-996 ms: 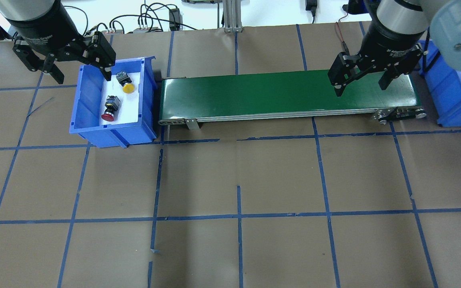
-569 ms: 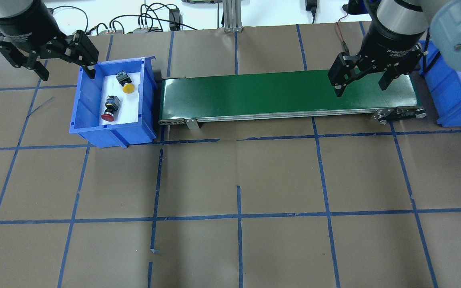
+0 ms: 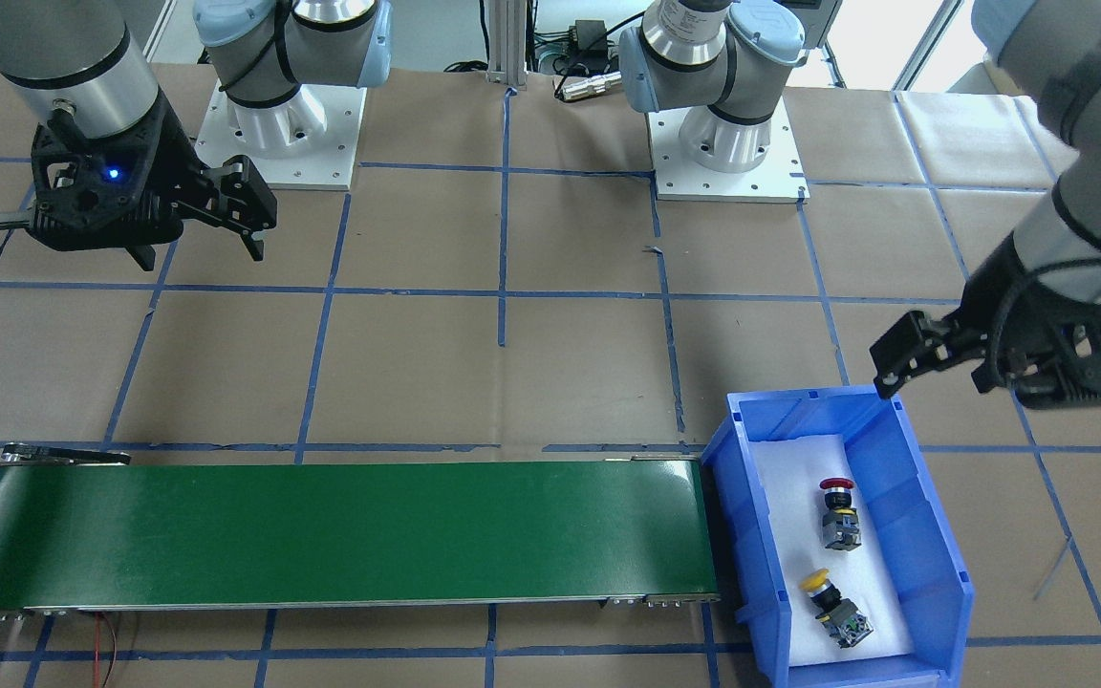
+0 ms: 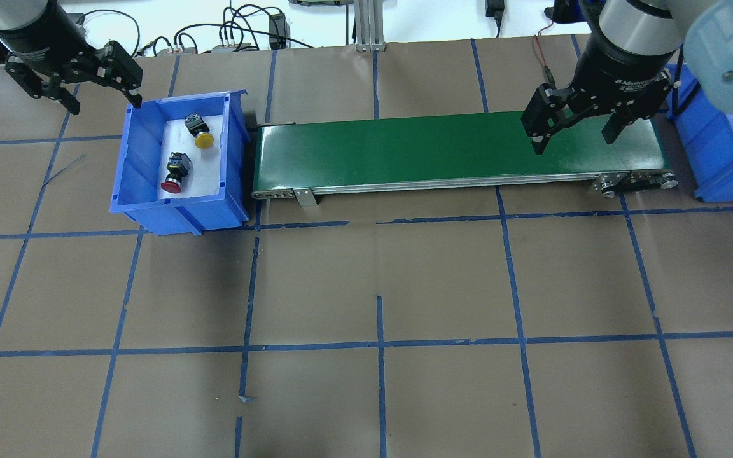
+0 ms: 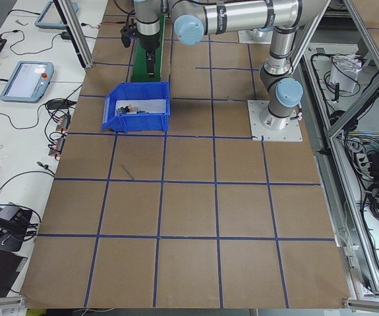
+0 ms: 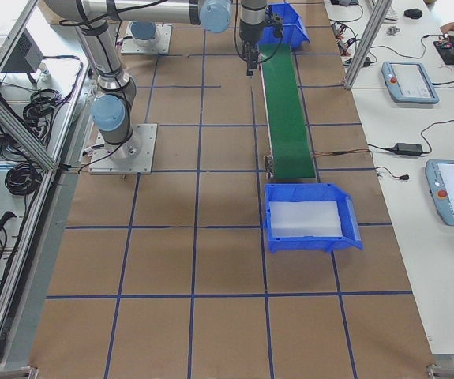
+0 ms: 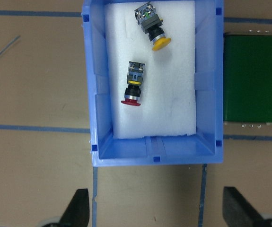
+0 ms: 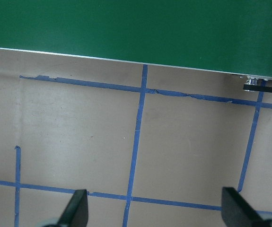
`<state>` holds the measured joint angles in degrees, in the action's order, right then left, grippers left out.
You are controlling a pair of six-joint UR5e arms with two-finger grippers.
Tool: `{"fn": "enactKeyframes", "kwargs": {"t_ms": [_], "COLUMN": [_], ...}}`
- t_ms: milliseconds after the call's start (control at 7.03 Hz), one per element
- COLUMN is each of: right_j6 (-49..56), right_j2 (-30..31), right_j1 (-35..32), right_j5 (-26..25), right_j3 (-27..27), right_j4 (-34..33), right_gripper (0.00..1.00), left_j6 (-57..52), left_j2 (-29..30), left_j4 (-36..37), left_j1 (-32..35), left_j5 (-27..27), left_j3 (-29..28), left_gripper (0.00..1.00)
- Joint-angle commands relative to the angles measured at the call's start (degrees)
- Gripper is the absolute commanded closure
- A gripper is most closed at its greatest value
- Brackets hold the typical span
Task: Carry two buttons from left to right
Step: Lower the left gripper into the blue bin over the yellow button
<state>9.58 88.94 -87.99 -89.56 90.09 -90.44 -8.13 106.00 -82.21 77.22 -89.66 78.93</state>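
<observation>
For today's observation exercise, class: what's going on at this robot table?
Nothing is being carried yet. The red button and the yellow button both lie on white foam in the blue bin at the robot's left. The left gripper hangs open near that bin, holding nothing. The right gripper hangs open over the bare table alongside the green conveyor belt, beside a second blue bin.

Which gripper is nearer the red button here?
Left. The left gripper hovers open, raised beside the blue bin holding the red button; the right gripper hangs open near the conveyor belt's opposite end.
</observation>
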Motion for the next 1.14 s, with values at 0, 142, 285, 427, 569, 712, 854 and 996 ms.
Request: {"fn": "enactKeyframes", "kwargs": {"t_ms": [0, 142, 285, 427, 569, 712, 854, 996], "right_j6": [0.0, 0.0, 0.0, 0.0, 0.0, 0.0, 0.0, 0.0], "right_j2": [0.0, 0.0, 0.0, 0.0, 0.0, 0.0, 0.0, 0.0], "right_j1": [-0.1, -0.1, -0.1, -0.1, -0.1, -0.1, -0.1, -0.1], "right_j5": [0.1, 0.0, 0.1, 0.1, 0.1, 0.1, 0.1, 0.1], "right_j3": [0.0, 0.0, 0.0, 0.0, 0.0, 0.0, 0.0, 0.1], "right_j4": [0.0, 0.0, 0.0, 0.0, 0.0, 0.0, 0.0, 0.0], "right_gripper": [0.0, 0.0, 0.0, 0.0, 0.0, 0.0, 0.0, 0.0], "left_j6": [3.6, 4.5, 5.2, 5.8, 7.0, 7.8, 8.2, 8.2], "left_j2": [11.8, 16.6, 19.4, 21.2, 22.6, 22.9, 24.0, 25.0], "left_j4": [5.6, 6.1, 6.1, 6.2, 6.1, 6.2, 8.4, 9.3], "left_j1": [1.2, 1.8, 2.4, 2.7, 2.8, 2.8, 2.8, 2.8], "left_j5": [0.1, 0.0, -0.3, -0.4, -0.4, -0.2, 0.2, 0.2], "left_j3": [-6.6, -10.3, -13.3, -14.7, -15.1, -15.2, -15.1, -15.2], "left_gripper": [0.0, 0.0, 0.0, 0.0, 0.0, 0.0, 0.0, 0.0]}}
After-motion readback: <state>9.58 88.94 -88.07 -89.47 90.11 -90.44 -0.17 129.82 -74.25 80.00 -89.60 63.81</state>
